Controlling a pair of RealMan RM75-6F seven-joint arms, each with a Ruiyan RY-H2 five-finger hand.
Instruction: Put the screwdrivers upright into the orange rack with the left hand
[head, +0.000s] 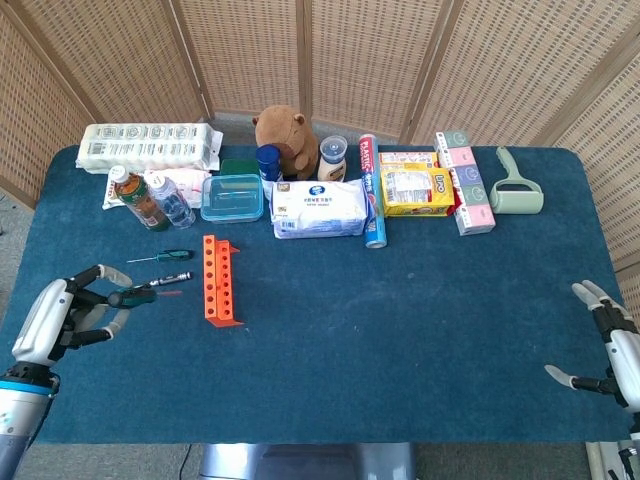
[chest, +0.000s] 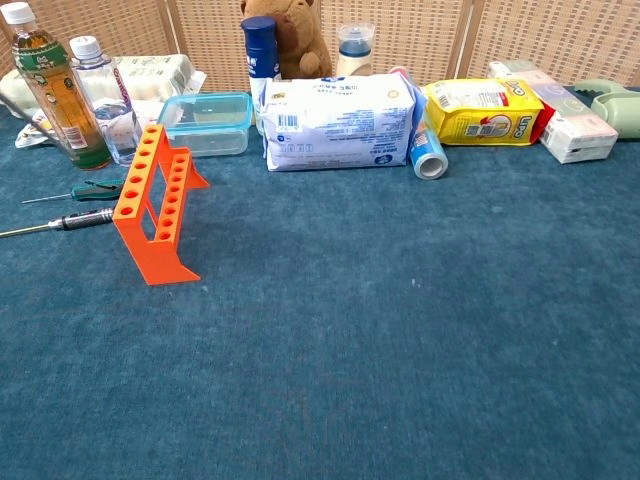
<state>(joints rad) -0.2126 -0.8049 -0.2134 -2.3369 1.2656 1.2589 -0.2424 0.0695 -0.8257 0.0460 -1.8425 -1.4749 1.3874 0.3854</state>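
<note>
My left hand (head: 62, 315): it is at the near left corner of the counter (head: 400, 330), well left of the rack. The fingers are around the green handle of a screwdriver (head: 140, 295), and its red shaft points to the right, toward the rack. Only the head view shows this hand.
My right hand (head: 605, 345): it is at the near right edge of the counter, fingers spread apart, nothing in it.
Orange rack (head: 218, 279): it stands on the blue counter, left of the middle, and all its holes are empty. The chest view shows it the same way (chest: 157, 205).
Green-handled screwdriver (head: 160, 257): it lies flat on the counter, just left of the far end of the rack, not touching it.
Black-handled screwdriver (head: 172, 278): it lies flat near the first one, a bit closer to me, with the handle end toward the rack.
Behind the rack: two bottles (head: 150, 197), a clear box with blue lid (head: 233, 197), a white pack of wipes (head: 319, 208), a brown plush animal (head: 286, 137) and a yellow package (head: 416, 190).
</note>
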